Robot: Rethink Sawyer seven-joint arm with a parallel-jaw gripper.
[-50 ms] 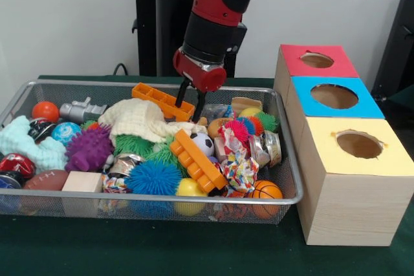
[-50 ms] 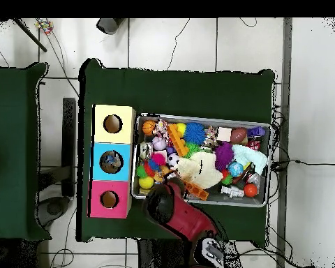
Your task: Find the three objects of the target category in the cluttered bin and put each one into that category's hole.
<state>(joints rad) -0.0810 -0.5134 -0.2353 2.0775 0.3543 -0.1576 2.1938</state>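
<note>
Bin (image 1: 284, 159) of wire mesh sits on the green surface (image 1: 162, 250), still heaped with toys, and the gripper (image 1: 192, 100) hangs low over its back middle with its two fingers (image 1: 184, 92) apart and nothing between them. It hovers beside an orange block (image 1: 163, 100) and a cream cloth (image 1: 139, 119).

Which category is wanted I cannot tell. From overhead the blue hole (image 2: 112, 161) seems to hold something, while the yellow hole (image 2: 112, 123) and red hole (image 2: 109, 199) look dark, so at most a part seems done.

Balls, a second orange block (image 1: 197, 159) and a spiky blue ball (image 1: 152, 178) crowd each other, and the cloth may hide pieces.
</note>
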